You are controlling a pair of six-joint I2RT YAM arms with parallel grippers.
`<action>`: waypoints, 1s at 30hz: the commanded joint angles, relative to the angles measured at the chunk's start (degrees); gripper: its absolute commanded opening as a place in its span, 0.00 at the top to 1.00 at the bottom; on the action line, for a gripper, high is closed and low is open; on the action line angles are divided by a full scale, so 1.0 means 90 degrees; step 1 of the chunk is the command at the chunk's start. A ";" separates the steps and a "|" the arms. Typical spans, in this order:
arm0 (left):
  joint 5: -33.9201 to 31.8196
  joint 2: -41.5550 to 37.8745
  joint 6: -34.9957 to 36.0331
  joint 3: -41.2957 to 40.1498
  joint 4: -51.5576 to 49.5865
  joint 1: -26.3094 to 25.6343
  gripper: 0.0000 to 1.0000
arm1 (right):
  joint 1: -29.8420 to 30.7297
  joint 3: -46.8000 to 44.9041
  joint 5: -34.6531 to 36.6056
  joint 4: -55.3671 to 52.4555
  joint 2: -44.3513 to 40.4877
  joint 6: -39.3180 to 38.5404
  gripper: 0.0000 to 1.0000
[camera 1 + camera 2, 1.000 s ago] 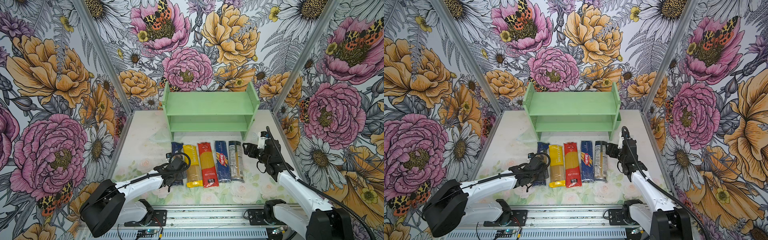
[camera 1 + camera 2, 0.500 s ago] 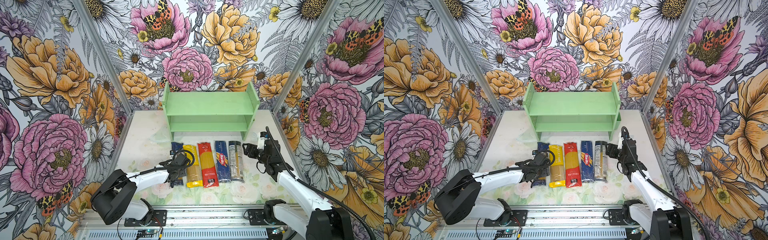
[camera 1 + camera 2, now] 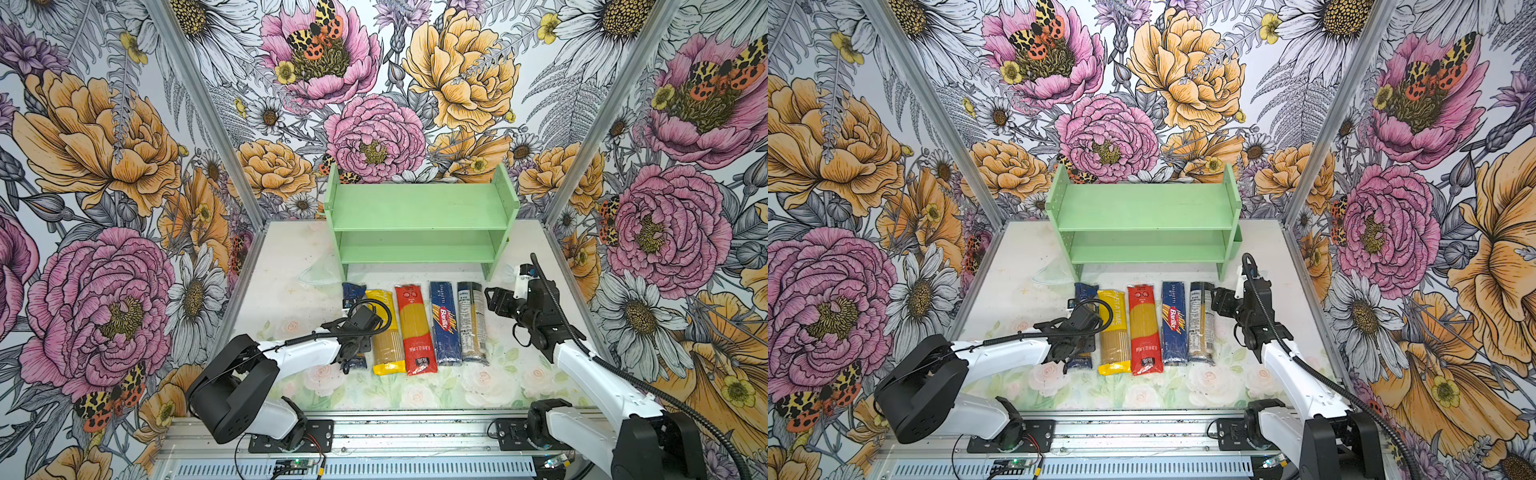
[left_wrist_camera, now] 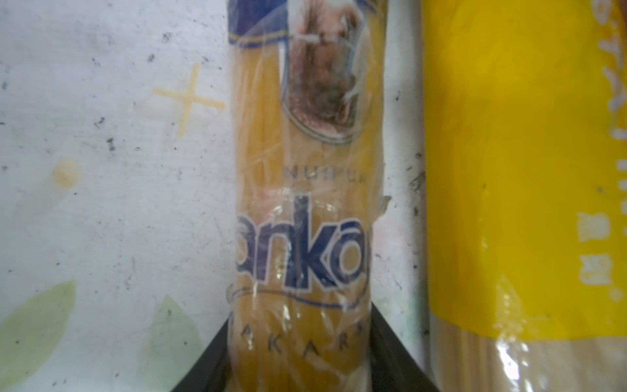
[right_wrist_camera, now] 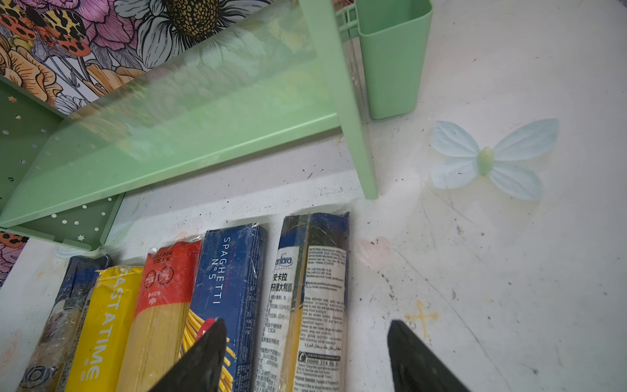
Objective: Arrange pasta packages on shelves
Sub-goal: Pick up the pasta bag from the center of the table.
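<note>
One gripped: left jaws pinch blue-ended clear plastic spaghetti packet (image 4: pixel 305 220), near half; I expect slick film, brittle strands. Right jaws wide, empty.

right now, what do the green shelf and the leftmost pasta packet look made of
Green shelf: probably painted wood or board, smooth semi-matte; flat panels with peg holes, faint reflections.
Leftmost pasta packet: thin clear glossy plastic film; wrinkles, glare, spaghetti visible through it.
</note>
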 commanded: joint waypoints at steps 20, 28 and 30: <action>0.0311 -0.1308 -0.0262 -0.0078 -0.1103 -0.0033 0.87 | 0.0039 -0.0158 0.0158 0.0008 0.0110 -0.0011 0.24; 0.0421 -0.2049 -0.0145 0.0414 -0.1869 -0.0065 0.87 | 0.0043 -0.0196 0.0142 0.0008 0.0044 -0.0006 0.24; 0.0404 -0.2241 0.0011 0.0776 -0.2107 -0.0207 0.88 | 0.0040 -0.0205 0.0147 0.0008 0.0063 -0.0001 0.24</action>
